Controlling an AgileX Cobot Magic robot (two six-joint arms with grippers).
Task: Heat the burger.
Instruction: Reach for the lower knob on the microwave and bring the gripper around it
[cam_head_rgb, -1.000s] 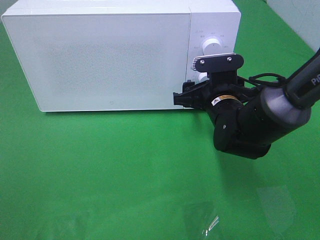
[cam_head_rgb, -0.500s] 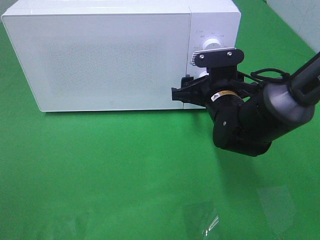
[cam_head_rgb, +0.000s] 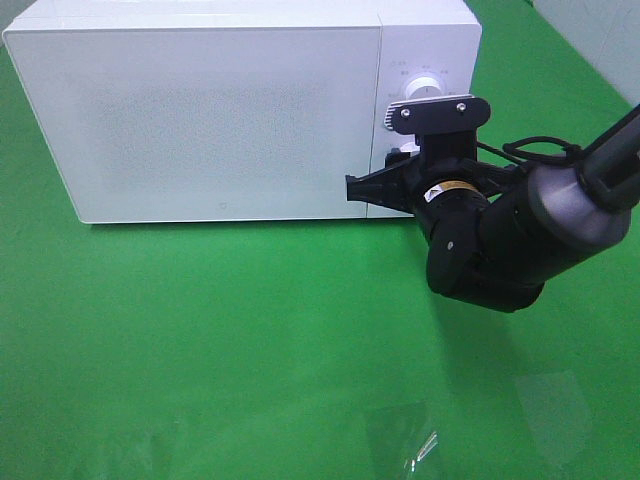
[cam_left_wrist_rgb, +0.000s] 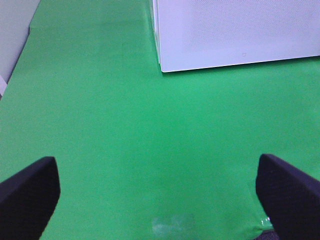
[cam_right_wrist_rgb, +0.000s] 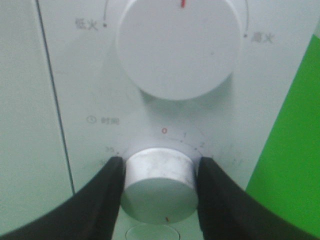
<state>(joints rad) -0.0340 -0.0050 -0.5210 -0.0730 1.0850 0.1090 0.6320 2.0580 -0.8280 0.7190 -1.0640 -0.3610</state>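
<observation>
The green surface (cam_head_rgb: 250, 340) carries a white microwave (cam_head_rgb: 220, 110) with its door closed. The left claw (cam_left_wrist_rgb: 159, 192) hangs over the surface with its fingers spread wide, holding nothing. The right claw (cam_right_wrist_rgb: 160, 167) pinches the lower dial (cam_right_wrist_rgb: 159, 187), one finger against each side, beneath the upper dial (cam_right_wrist_rgb: 177, 45). The burger is in none of the views, so I cannot tell where it is.

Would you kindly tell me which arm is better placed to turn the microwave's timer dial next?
Right. The right gripper flanks the timer dial, fingers against both sides; the left gripper hangs open over green cloth, away from the dial.
</observation>
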